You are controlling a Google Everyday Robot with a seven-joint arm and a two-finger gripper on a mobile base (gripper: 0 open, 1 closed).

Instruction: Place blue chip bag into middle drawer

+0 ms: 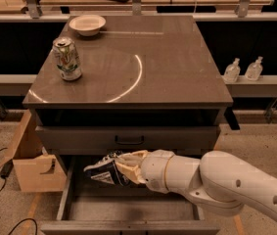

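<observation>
The blue chip bag [101, 169] is a crinkled dark-blue foil bag with white patches. My gripper [124, 166] is shut on the blue chip bag and holds it above the open middle drawer [128, 209], over its back left part. The drawer is a grey metal box with a flat grey floor, pulled out at the bottom of the cabinet. My white arm [216, 185] reaches in from the lower right.
A silver-green soda can [68, 58] and a white bowl [87, 24] stand on the cabinet top [143, 67]. A closed drawer front with a black handle [129, 141] is just above the bag. A cardboard box [33, 160] sits left of the cabinet. Two bottles [243, 70] stand at right.
</observation>
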